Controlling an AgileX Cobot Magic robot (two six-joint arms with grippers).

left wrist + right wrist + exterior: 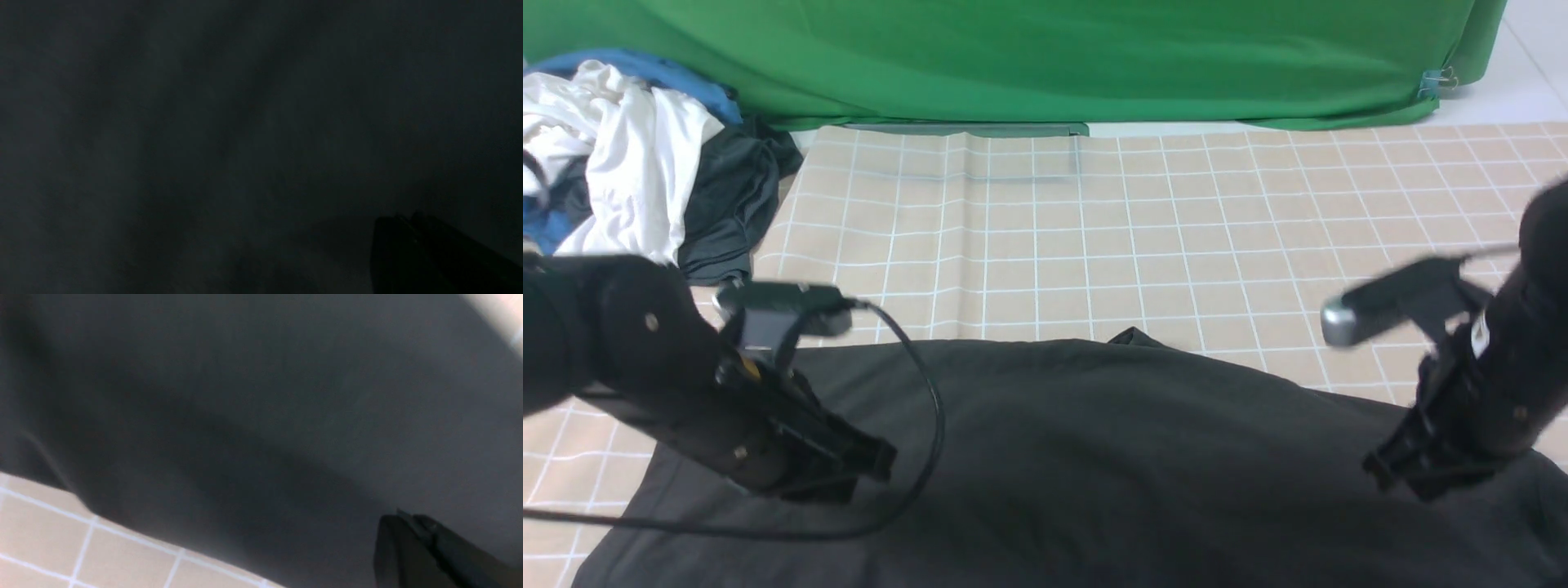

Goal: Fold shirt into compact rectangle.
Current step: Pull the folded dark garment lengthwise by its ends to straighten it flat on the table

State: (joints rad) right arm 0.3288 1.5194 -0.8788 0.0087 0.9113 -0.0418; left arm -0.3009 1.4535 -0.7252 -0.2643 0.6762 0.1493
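Shirt (1094, 457): black, spread on the near side of the checked table (1094, 229).
Long way: left to right.
Neck end: cannot tell.
Left gripper (876, 462): pressed together, over Shirt.
Right gripper (1390, 475): pressed together, over Shirt.

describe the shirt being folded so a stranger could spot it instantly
In front of the green backdrop lies a beige gridded surface. The shirt is the black cloth spread flat across its near edge. Unlike the crumpled clothes pile far left, it lies alone.
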